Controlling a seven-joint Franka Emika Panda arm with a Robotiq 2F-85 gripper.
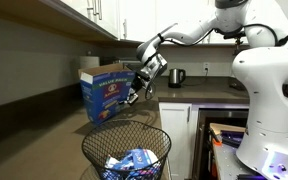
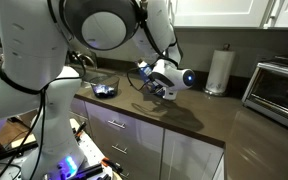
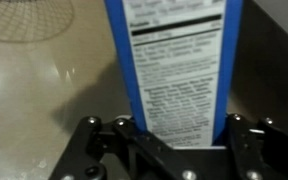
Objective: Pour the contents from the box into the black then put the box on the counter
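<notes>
Wrist view: box (image 3: 174, 60) between hand's (image 3: 176, 128) jaws, grip impossible to tell; packets (image 1: 132, 162) in bin (image 1: 97, 152) at 11 o'clock; box apparently on bench (image 1: 34, 110); release left.

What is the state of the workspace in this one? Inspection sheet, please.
surface: dark glossy counter.
job's things: box appears to stand well back from the counter edge; black mesh bin below it holds blue packets.
clutter: kettle, paper towel roll, toaster oven.
jaws: either side of the box; whether they grip it cannot be told.
cables: coloured wires low beside the robot.
surroundings: white cabinets above, white drawers under the counter.
</notes>
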